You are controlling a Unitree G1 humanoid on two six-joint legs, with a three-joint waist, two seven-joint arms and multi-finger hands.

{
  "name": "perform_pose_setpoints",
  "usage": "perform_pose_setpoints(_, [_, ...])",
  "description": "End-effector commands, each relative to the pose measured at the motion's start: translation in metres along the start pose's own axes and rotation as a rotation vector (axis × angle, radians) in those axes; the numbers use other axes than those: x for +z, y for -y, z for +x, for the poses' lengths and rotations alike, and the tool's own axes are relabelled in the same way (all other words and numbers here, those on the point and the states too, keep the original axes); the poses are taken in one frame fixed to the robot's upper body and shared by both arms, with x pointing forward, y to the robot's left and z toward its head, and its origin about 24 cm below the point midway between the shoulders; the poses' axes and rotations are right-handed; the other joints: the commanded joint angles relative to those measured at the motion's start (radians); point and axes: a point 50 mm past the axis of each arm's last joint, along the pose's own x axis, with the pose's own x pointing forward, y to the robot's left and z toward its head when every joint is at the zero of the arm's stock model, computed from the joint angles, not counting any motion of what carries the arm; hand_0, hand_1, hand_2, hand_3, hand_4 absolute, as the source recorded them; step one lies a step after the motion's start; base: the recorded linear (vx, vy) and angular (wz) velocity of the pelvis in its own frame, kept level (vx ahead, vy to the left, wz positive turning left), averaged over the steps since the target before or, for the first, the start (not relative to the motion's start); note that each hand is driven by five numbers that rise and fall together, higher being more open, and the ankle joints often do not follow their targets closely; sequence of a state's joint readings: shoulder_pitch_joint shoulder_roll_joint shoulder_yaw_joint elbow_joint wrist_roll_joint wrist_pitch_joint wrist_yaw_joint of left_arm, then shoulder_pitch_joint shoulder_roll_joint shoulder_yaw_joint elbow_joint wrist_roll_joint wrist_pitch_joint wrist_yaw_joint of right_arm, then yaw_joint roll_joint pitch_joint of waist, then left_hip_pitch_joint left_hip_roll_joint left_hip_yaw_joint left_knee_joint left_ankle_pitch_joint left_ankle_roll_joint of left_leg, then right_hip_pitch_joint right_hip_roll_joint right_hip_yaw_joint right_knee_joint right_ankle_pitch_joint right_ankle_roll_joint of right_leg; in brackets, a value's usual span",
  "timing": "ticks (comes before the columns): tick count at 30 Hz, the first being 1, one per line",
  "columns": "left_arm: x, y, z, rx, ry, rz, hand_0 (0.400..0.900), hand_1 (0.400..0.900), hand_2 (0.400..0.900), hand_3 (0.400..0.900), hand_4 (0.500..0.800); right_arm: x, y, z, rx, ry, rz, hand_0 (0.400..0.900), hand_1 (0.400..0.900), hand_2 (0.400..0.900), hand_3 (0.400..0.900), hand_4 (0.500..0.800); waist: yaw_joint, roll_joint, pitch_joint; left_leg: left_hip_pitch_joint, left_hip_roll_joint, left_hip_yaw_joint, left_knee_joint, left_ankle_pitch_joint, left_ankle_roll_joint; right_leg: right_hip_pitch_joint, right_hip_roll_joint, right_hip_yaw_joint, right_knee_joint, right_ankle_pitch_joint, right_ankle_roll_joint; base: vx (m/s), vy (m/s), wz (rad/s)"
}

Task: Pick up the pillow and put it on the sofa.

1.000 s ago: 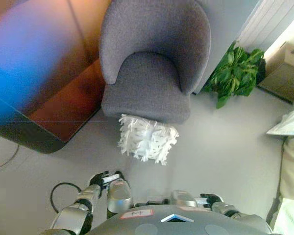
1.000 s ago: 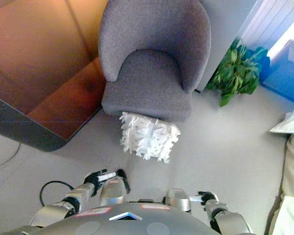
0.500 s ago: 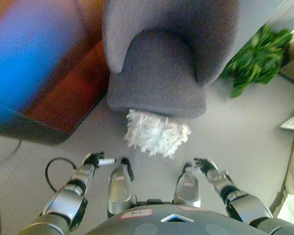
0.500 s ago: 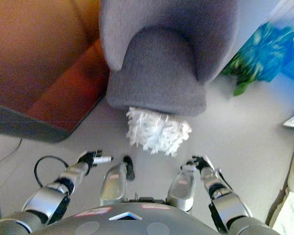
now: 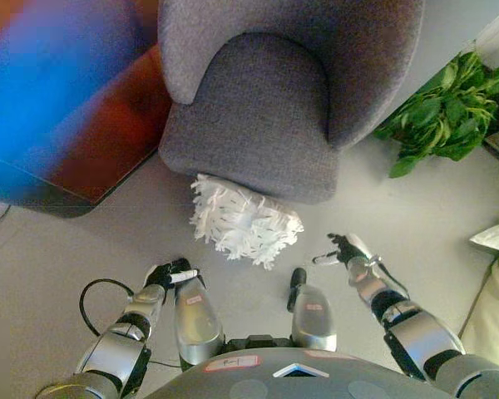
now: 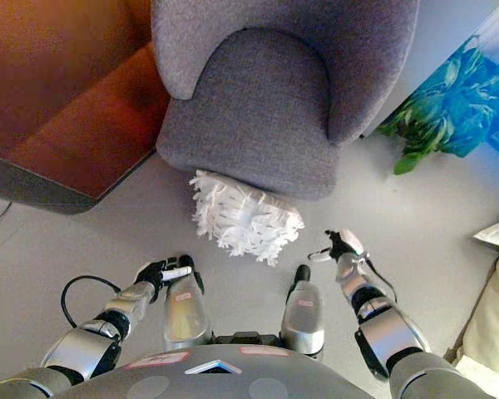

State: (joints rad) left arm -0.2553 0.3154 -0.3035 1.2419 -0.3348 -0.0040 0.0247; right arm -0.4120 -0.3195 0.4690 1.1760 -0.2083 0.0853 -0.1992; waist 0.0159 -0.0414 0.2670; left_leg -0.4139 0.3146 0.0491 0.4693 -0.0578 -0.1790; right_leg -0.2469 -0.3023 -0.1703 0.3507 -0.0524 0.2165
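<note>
The shaggy white pillow (image 5: pixel 244 219) lies on the floor (image 5: pixel 66 249) against the front of the grey sofa (image 5: pixel 266 91), ahead of and between my hands, long axis slanting left to right, my right hand (image 5: pixel 343 249) nearer with fingers loosely spread, my left hand (image 5: pixel 168 274) open and empty.

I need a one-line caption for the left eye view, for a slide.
White shaggy pillow lies on the floor against the grey sofa; left hand and right hand hover near it, neither touching.
</note>
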Motion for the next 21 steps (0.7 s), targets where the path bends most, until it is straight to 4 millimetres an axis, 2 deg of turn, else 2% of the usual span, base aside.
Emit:
perform_pose_setpoints(1, [0.035,-0.007,0.001,-0.003,0.13,-0.037,0.9,0.9,0.9,0.9,0.8,0.042,0.074,0.009,-0.208,0.11,0.005,0.9,0.9,0.9,0.9,0.8,0.044,0.026,0.031,0.012,0.064,-0.096,0.006,0.063,-0.017,-0.107,-0.087,0.077,0.126,0.036,-0.017,0.02,0.057,0.23])
perform_pose_setpoints(5, [0.033,-0.019,0.001,0.034,0.117,-0.099,0.9,0.9,0.9,0.9,0.8,0.056,0.099,0.009,-0.251,0.139,0.017,0.9,0.9,0.9,0.9,0.8,0.062,0.037,0.044,-0.051,0.049,-0.127,0.097,0.02,-0.016,-0.182,-0.113,0.097,0.253,-0.013,-0.027,0.02,0.062,0.18])
perform_pose_setpoints(13, [0.02,-0.034,0.0,0.091,0.051,-0.227,0.9,0.9,0.9,0.9,0.8,0.089,0.156,0.002,-0.315,0.208,0.066,0.9,0.9,0.9,0.9,0.8,0.1,0.072,0.061,-0.217,-0.013,-0.177,0.275,-0.069,0.004,-0.382,-0.16,0.145,0.474,-0.096,-0.043,-0.03,0.081,0.21])
perform_pose_setpoints(20, [-0.002,-0.045,-0.004,0.129,-0.002,-0.287,0.9,0.9,0.9,0.9,0.8,0.114,0.188,-0.008,-0.353,0.248,0.063,0.9,0.9,0.9,0.9,0.8,0.119,0.11,0.073,-0.332,-0.078,-0.192,0.401,-0.133,0.025,-0.516,-0.158,0.182,0.6,-0.145,-0.063,-0.02,0.093,0.17])
perform_pose_setpoints(21, [-0.004,-0.046,-0.004,0.132,-0.008,-0.292,0.9,0.9,0.9,0.9,0.8,0.115,0.191,-0.009,-0.354,0.249,0.061,0.9,0.9,0.9,0.9,0.8,0.122,0.116,0.083,-0.33,-0.08,-0.192,0.425,-0.164,0.025,-0.517,-0.157,0.187,0.624,-0.171,-0.06,0.0,0.073,0.08])
